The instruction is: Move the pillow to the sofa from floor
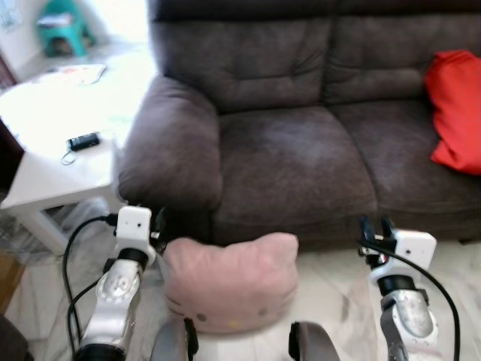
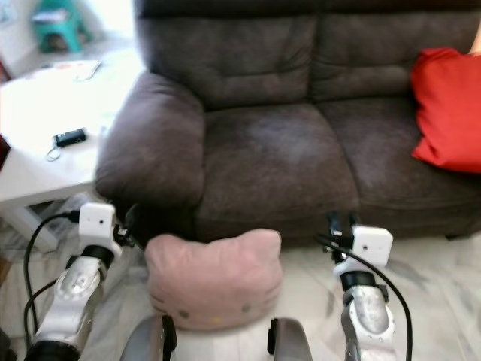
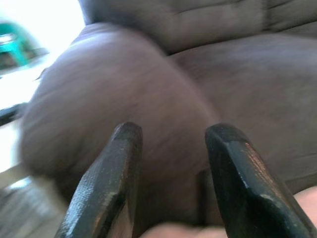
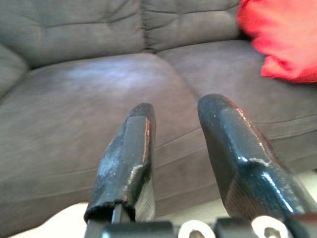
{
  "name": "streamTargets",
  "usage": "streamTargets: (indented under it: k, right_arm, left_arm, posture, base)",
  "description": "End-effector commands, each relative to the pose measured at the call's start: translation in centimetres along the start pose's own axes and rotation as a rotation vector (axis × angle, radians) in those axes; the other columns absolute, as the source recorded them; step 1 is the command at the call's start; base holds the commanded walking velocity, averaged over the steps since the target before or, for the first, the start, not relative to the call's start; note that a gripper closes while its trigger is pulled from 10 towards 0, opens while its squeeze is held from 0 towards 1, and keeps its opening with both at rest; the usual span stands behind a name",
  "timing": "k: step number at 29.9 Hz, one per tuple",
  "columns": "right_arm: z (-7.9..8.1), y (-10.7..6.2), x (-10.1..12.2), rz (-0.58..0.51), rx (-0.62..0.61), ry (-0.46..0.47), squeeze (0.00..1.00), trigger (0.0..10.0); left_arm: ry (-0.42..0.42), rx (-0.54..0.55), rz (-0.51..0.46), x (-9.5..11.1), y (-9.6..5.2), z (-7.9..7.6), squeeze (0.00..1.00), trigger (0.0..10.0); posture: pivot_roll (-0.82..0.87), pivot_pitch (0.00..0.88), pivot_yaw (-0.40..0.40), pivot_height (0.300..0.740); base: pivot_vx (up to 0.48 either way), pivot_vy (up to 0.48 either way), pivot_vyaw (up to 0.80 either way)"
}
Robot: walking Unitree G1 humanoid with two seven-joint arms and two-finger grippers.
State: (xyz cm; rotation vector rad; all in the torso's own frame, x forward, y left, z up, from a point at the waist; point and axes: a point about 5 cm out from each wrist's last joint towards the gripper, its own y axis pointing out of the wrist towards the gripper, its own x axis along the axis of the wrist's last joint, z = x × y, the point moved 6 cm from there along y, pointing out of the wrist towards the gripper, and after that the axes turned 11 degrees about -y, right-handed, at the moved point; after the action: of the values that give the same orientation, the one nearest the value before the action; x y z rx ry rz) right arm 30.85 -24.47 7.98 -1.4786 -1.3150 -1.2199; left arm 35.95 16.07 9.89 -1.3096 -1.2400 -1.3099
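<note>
Dark brown sofa [image 1: 301, 143] fills the bkgd, white desk [image 1: 45, 135] to its left w/ a small black device [image 1: 83, 141], red cushion [image 1: 457, 109] on the far seat. Pink cat-face pillow [image 1: 229, 282] sits on the pale floor [image 1: 331, 293] at the sofa's base, between both arms. Looks light, soft, squashy; prob best squeezed from both sides. Left hand [image 3: 171, 144] & right hand [image 4: 176, 124] part-open, empty. No legible writing.

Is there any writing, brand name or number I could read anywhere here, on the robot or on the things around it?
No text can be read in these pictures.
Papers on the white table: some print, too blurred to read.
Small black device on that table: no legible label.
Pink pillow on the floor: a cat face, no words.
White wrist boxes of the left gripper and right gripper: no marking visible.
</note>
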Motion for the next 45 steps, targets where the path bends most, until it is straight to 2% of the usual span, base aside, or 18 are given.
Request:
streamTargets:
  k: [1, 19, 23, 25, 45]
  right_arm:
    - [1.24, 0.43, 0.62, -0.019, 0.029, 0.021, 0.00, 10.0]
    - [1.26, 0.45, 0.62, -0.020, 0.029, 0.021, 0.00, 10.0]
    - [1.84, 0.21, 0.58, -0.022, 0.069, -0.010, 0.00, 10.0]
    - [1.95, 0.09, 0.42, -0.017, 0.078, 0.009, 0.00, 10.0]
    - [1.97, 0.12, 0.41, -0.017, 0.079, 0.010, 0.00, 10.0]
  left_arm:
    - [0.018, 0.041, 0.007, -0.07, -0.44, 1.75, 0.00, 10.0]
    - [0.019, 0.041, 0.005, -0.09, -0.41, 1.78, 0.00, 10.0]
    - [0.018, 0.034, -0.012, 0.26, -0.22, 1.56, 0.00, 10.0]
    - [0.019, 0.036, -0.016, 0.36, -0.30, 1.56, 0.00, 10.0]
    - [0.021, 0.031, -0.018, 0.25, -0.45, 1.51, 0.00, 10.0]
  posture:
    - [-0.05, 0.036, 0.009, 0.562]
    - [-0.05, 0.036, 0.009, 0.562]
    - [-0.06, 0.038, 0.012, 0.562]
    - [-0.05, 0.044, 0.010, 0.562]
    - [-0.05, 0.041, 0.011, 0.562]
  base:
    - [0.341, 0.000, 0.00]
    - [0.341, 0.000, 0.00]
    - [0.000, 0.000, 0.00]
    - [0.000, 0.000, 0.00]
    - [0.000, 0.000, 0.00]
